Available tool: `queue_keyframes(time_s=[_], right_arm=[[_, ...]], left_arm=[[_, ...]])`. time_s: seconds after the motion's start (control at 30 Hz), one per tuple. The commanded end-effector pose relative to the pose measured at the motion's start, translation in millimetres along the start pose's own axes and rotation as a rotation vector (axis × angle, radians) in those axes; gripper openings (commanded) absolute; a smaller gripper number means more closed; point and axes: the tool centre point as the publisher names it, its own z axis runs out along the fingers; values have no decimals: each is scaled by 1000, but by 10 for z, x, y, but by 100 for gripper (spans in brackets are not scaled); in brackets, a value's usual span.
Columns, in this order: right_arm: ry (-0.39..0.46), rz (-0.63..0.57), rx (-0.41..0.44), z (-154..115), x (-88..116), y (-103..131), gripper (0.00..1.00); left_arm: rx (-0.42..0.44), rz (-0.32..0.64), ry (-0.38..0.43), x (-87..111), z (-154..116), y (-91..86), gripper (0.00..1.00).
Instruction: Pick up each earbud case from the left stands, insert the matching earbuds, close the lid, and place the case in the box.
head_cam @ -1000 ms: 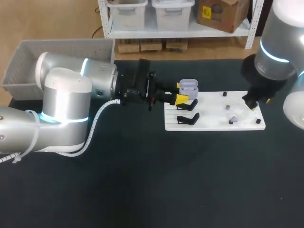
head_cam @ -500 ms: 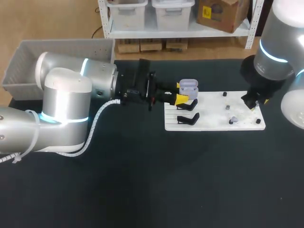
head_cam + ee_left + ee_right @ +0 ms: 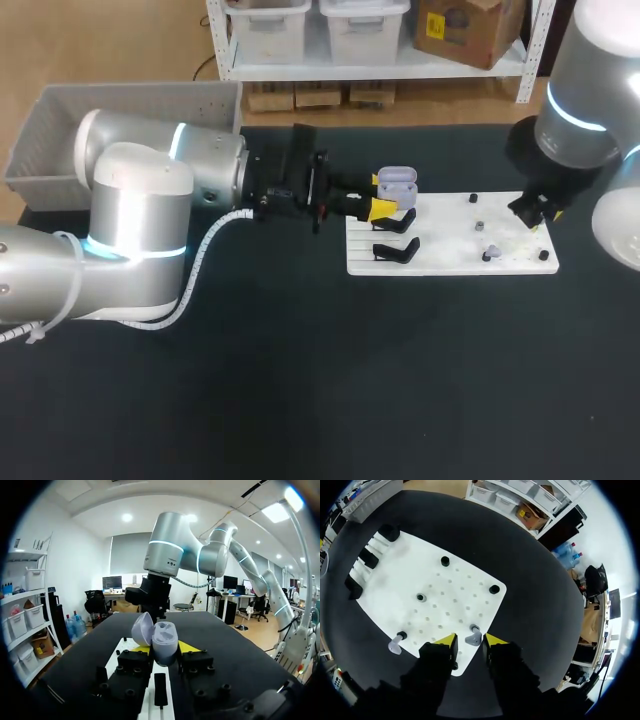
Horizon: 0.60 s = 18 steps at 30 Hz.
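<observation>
Left claw [image 3: 380, 194], closed from two sides on the open lavender earbud case [image 3: 397, 181], holds it at the far left corner of the white board [image 3: 450, 262], just beyond the black stands [image 3: 396, 221]. Right claw [image 3: 470, 641], fingers narrowly parted and holding nothing, hangs near the board's right edge, with one earbud [image 3: 473, 639] showing between its tips. Probable faults: an off-centre closure could flick this earbud onto the tabletop [image 3: 300, 400]; a slanted pinch could rotate it, so that it jams in the case.
</observation>
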Motion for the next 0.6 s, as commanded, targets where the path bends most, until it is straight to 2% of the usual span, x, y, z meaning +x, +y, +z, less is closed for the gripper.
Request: queue_keyframes(time_s=[0.03, 0.13, 0.23, 0.43, 0.6], right_arm=[[-1, 0, 3, -6, 9, 13, 31], [1, 0, 5, -12, 6, 41, 30], [3, 1, 10, -12, 5, 46, 24], [0, 6, 19, -10, -4, 28, 0], [-1, 15, 21, -30, 6, 24, 0]], left_arm=[[1, 0, 2, -2, 2, 7, 0], [1, 0, 2, -2, 2, 7, 0], [1, 0, 2, -2, 2, 7, 0], [1, 0, 2, -2, 2, 7, 0], [1, 0, 2, -2, 2, 7, 0]])
